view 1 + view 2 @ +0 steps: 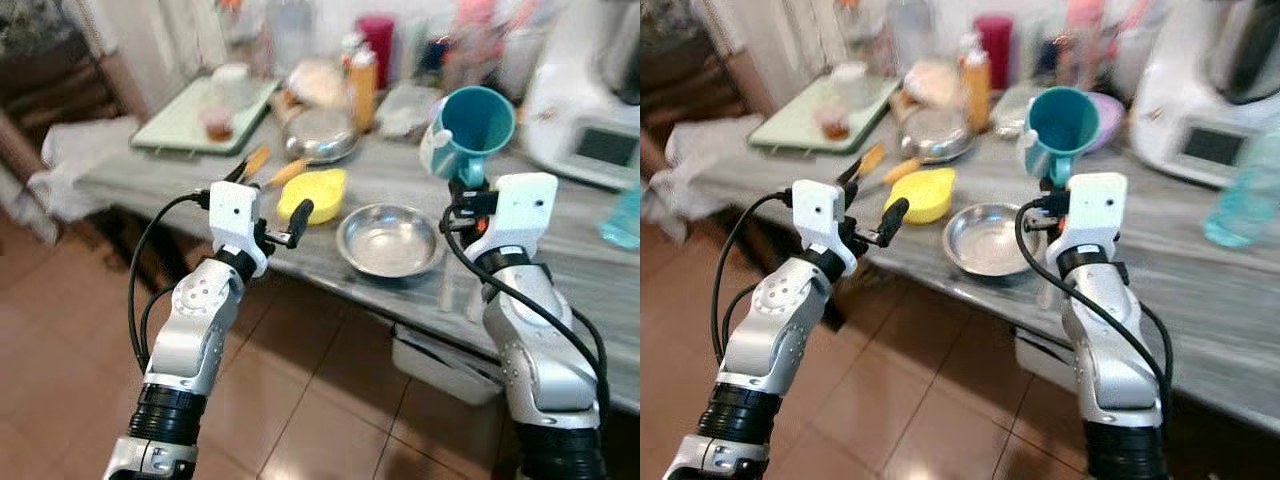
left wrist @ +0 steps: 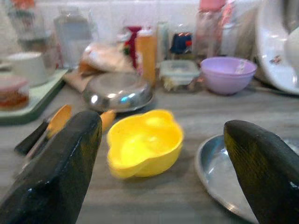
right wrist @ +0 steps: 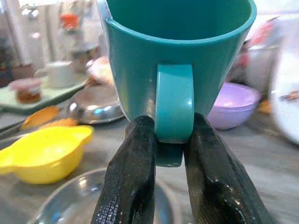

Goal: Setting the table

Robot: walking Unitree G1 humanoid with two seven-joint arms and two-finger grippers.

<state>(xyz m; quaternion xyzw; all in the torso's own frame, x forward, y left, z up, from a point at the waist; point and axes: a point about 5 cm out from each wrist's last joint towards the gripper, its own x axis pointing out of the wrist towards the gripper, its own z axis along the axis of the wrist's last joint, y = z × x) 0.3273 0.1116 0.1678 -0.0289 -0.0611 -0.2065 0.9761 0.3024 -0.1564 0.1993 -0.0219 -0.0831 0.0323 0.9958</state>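
Above steel bowl: right gripper jaws pinch teal mug handle, base hidden.

quick count of what's on the grey counter: one yellow plastic bowl with little handles, one shallow steel plate, one upturned shiny steel bowl, one lilac plastic bowl, one pale green tray, one white cup on that tray, one small lidded jar with something brown in it, one orange squeeze bottle, one clear lidded food box, one big white kitchen appliance. orange-handled utensils: looks like two, too blurry to be sure. bottles at the back: can't count them.
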